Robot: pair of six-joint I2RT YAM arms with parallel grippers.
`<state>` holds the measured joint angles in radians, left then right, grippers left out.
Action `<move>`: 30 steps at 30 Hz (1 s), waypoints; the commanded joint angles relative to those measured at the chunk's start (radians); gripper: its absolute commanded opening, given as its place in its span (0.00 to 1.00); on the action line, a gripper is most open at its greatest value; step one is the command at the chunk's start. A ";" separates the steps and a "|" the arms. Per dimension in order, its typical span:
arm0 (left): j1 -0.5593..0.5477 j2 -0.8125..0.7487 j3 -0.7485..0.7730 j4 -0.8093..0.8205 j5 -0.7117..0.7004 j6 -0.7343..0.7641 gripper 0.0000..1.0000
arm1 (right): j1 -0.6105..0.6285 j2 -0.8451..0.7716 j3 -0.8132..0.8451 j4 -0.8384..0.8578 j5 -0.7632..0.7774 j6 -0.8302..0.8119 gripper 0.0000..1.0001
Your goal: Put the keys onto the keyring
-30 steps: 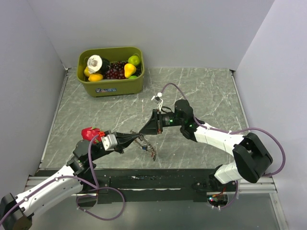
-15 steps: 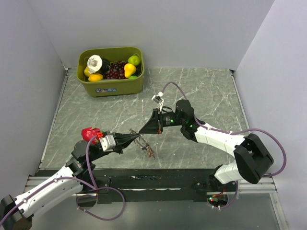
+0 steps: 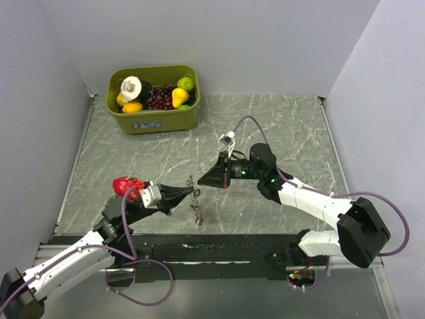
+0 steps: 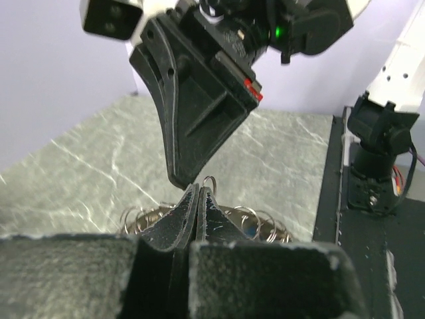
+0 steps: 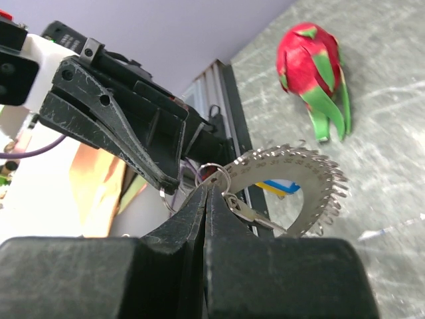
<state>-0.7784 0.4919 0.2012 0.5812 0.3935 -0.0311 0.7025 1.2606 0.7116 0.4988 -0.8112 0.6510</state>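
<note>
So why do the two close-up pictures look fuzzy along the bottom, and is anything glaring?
Left wrist view: the left hand fills the bottom, too near the lens, so it looks soft; the right hand above is sharper. Right wrist view: same soft dark foreground, the keyring glints brightly, the dragon fruit is crisp. Top view: even light, faint shadows, the keys tiny.

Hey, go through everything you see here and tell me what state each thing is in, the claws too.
keyring: held up off the table where both claws meet.
small key: dangling from the keyring.
left claw: shut on the keyring.
right claw: shut, holding nothing, just beside the keyring.
dragon fruit: lying on the table.
green bin: upright, full of fruit.
</note>
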 commanded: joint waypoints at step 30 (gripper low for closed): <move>-0.010 0.053 -0.146 0.083 -0.065 -0.138 0.01 | 0.003 -0.010 -0.146 -0.008 0.049 -0.100 0.53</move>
<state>-0.7826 0.5453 0.0429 0.6067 0.3332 -0.1551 0.7025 1.2964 0.5713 0.4278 -0.7536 0.5362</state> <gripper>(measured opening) 0.021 0.518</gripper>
